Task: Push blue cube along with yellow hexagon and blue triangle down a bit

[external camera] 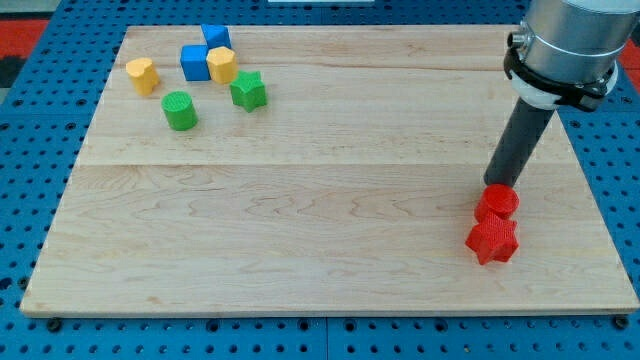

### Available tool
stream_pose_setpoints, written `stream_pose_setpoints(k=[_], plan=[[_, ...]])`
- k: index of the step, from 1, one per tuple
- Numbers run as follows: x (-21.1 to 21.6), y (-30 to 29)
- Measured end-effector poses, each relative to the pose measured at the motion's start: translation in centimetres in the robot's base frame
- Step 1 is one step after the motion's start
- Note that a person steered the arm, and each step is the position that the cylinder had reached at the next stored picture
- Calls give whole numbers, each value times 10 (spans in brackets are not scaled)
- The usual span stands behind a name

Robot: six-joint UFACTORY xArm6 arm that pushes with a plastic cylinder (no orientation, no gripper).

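Well apart: blue cube (194, 62), my tip (493, 187).

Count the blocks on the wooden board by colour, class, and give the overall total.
Blue: 2, a blue cube and a second blue block at the view's top
Yellow: 2, a yellow hexagon and a yellow block
Green: 2, a green cylinder and a green star
Red: 2, a red cylinder and a red star
Total: 8
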State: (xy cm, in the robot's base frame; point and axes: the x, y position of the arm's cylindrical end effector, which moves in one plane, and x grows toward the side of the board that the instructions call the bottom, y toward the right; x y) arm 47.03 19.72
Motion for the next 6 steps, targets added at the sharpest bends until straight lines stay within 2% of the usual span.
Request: stream_pose_setpoints(k=[1,4,5,6], plan=[[-69,-21],[-255,-291],[-279,-326],[-266,-386]])
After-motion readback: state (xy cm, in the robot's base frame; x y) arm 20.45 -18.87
